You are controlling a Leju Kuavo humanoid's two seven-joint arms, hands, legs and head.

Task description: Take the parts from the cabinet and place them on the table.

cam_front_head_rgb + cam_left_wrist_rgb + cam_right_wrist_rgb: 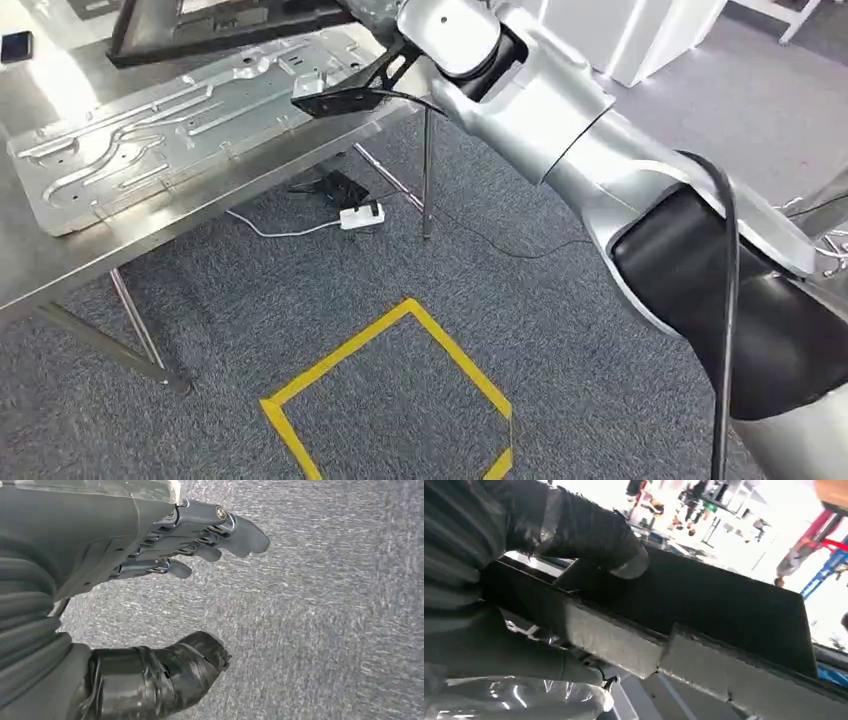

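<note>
The right hand [574,535] grips the black part [704,615] above the surface [60,250], left hand [200,535] open and empty; premature release could drop it onto the silver plate [170,130].

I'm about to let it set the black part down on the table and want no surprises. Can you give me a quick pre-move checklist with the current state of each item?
1. Right hand grips the black part: ok, thumb wrapped over its edge.
2. Part is above the table: ok, it hangs over the far end.
3. Landing spot free: not ok, a silver plate covers much of the top.
4. Left hand out of the way: ok, empty, over carpet.
5. Part level: cannot tell.
</note>
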